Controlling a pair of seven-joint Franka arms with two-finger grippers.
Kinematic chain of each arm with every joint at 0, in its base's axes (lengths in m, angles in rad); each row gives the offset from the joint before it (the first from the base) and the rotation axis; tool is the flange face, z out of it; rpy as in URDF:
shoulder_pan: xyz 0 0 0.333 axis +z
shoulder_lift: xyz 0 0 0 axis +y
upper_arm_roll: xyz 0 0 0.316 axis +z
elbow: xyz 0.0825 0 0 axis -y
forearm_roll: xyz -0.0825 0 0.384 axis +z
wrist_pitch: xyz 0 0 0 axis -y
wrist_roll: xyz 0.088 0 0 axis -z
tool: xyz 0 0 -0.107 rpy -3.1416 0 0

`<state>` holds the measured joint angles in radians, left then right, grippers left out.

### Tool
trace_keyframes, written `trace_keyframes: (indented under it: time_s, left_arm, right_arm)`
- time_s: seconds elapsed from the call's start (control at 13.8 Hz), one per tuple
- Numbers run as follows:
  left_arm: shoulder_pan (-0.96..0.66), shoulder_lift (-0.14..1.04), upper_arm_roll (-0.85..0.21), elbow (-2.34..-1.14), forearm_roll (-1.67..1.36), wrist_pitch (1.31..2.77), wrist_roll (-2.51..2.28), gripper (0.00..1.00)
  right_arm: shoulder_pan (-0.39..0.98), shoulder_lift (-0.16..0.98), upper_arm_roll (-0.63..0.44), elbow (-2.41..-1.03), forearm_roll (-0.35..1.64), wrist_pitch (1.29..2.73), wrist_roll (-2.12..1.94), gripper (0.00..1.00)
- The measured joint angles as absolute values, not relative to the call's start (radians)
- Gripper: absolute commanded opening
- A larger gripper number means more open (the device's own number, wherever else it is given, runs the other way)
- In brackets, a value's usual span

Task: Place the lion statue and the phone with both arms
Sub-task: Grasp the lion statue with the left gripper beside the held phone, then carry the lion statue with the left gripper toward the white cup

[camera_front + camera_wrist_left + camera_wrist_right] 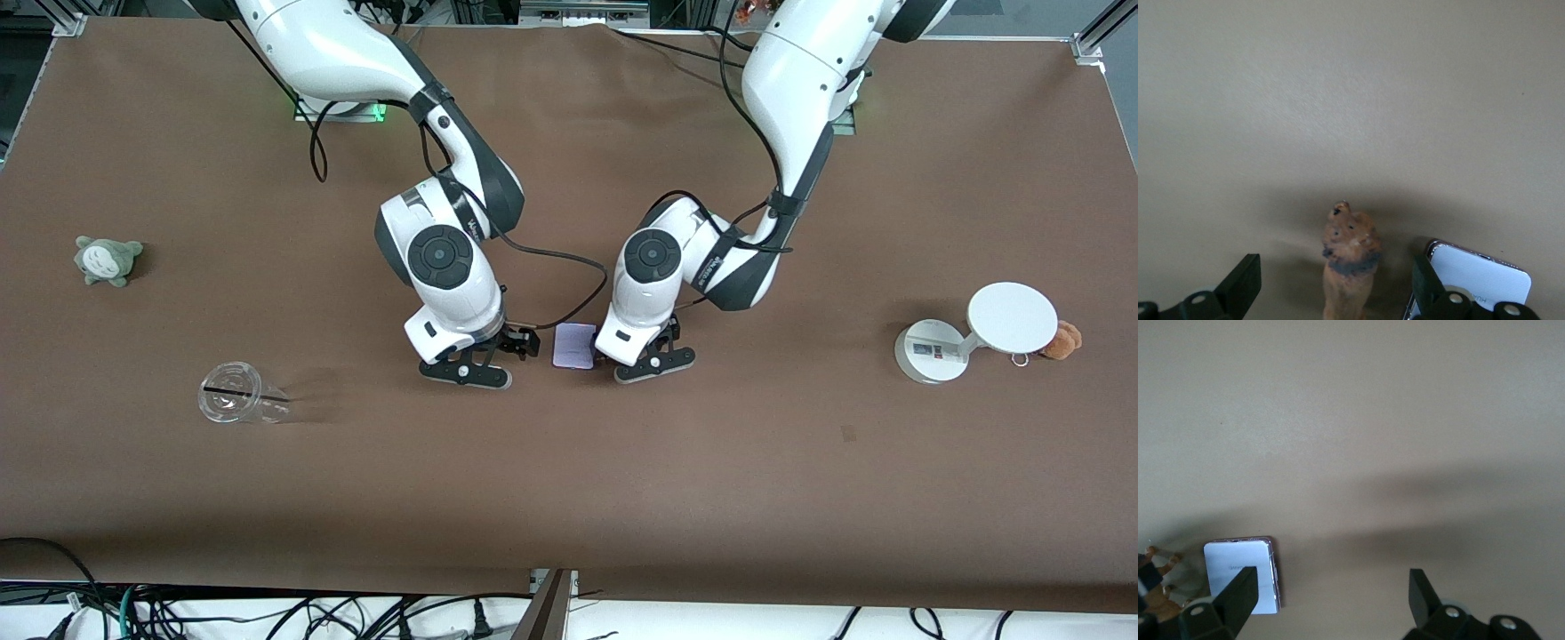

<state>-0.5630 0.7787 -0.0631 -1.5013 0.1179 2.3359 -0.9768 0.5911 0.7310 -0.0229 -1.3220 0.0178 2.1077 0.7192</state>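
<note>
The lion statue (1350, 267), small and orange-brown with a darker collar, sits on the brown table between the open fingers of my left gripper (1336, 277), with a gap on each side. In the front view the left gripper (653, 357) hides it. The phone (574, 345), a flat pale lavender square, lies on the table right beside the left gripper, between both grippers; it also shows in the left wrist view (1481, 277). My right gripper (476, 360) is open and empty, well above the table beside the phone (1238, 568); one finger (1238, 597) overlaps its edge.
A clear plastic cup (238, 404) stands upright and a grey plush toy (107, 260) sits toward the right arm's end. A white round disc stand (973, 331) and a tan plush with a metal ring (1061, 340) stand toward the left arm's end.
</note>
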Motion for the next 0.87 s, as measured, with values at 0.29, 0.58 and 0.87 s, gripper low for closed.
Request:
trace_keyframes:
  time_s: [0.29,0.58,0.87]
  left_arm:
    - [-0.570,0.793,-0.063,-1.501,0.120,2.354,-0.986,0.33]
    - [-0.574,0.793,-0.063,-1.501,0.121,2.354,-0.997,0.00]
    - [-0.560,0.772,-0.046,-1.499,0.123,2.319,-0.978,0.00]
  right_arm:
    - [0.591,0.731,-0.023,-1.322,0.018,2.108,0.719,1.00]
    - [0.591,0.731,-0.023,-1.322,0.018,2.108,0.719,1.00]
    - [0.591,0.733,-0.021,-1.323,0.018,2.108,0.718,1.00]
